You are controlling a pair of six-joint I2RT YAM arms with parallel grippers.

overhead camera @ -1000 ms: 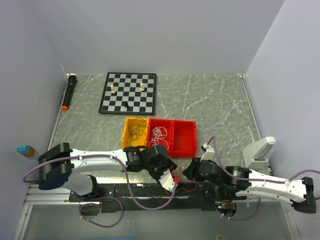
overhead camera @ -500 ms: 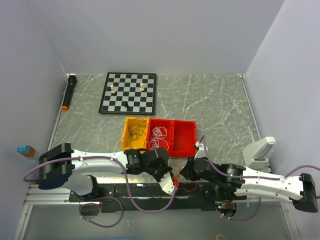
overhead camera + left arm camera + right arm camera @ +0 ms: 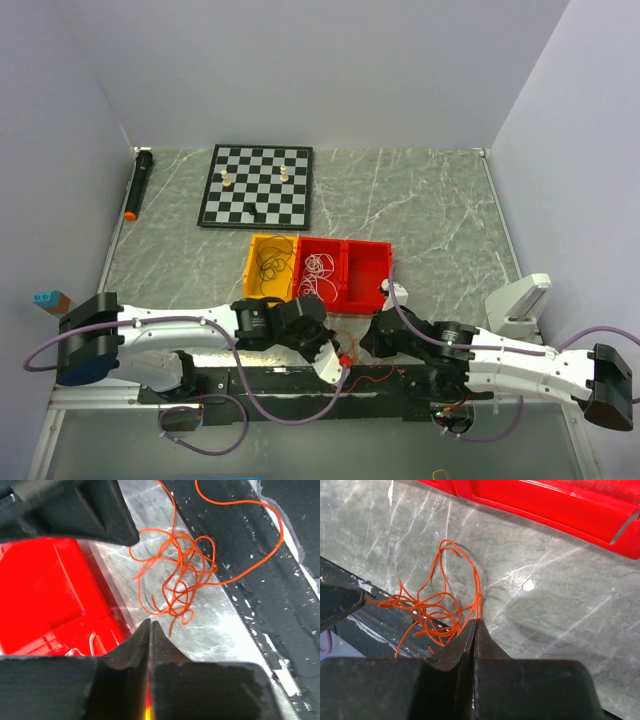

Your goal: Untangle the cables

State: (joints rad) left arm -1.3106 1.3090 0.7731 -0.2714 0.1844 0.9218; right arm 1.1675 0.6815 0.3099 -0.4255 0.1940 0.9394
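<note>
A tangle of thin orange cable [image 3: 352, 346] lies on the grey table in front of the red bin, partly over the black rail. It shows in the left wrist view [image 3: 177, 582] and the right wrist view [image 3: 437, 612]. My right gripper [image 3: 476, 622] is shut, with orange strands running into its tip. My left gripper [image 3: 150, 623] is shut just short of the tangle, with no strand seen between its jaws. In the top view the left gripper [image 3: 338, 362] and right gripper [image 3: 372, 338] flank the tangle. Black cables [image 3: 268, 262] lie in the yellow bin, white cables [image 3: 320, 268] in the red bin.
The yellow bin [image 3: 252, 252] and the two-compartment red bin [image 3: 366, 300] stand just beyond the grippers. A chessboard [image 3: 256, 186] with three pieces lies at the back. A black marker [image 3: 138, 183] lies at the far left. A black rail [image 3: 400, 382] runs along the near edge.
Both arms have shifted left and the two grippers have drawn closer together at the orange tangle. The right gripper has moved slightly towards the tangle.
</note>
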